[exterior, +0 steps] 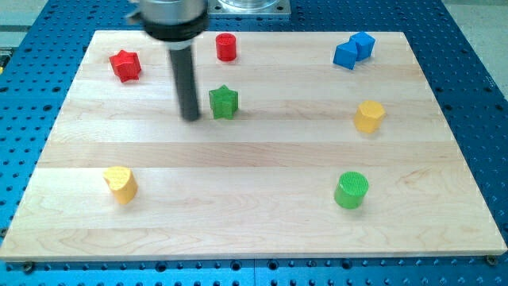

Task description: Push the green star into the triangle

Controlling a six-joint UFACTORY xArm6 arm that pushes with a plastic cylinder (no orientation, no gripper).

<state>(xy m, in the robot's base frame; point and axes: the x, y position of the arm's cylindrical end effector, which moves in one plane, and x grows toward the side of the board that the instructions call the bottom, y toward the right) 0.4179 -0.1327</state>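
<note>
The green star (pixel 224 102) sits on the wooden board in the upper middle. My tip (pixel 190 117) is just to the star's left, a small gap apart from it, slightly lower in the view. No block that I can make out as a triangle shows; the blue block (pixel 353 50) at the view's top right has an irregular angular shape.
A red star (pixel 125 65) lies at the top left and a red cylinder (pixel 227 47) at the top middle. A yellow block (pixel 369 116) sits at the right, a green cylinder (pixel 351 191) at the lower right, a yellow block (pixel 121 183) at the lower left.
</note>
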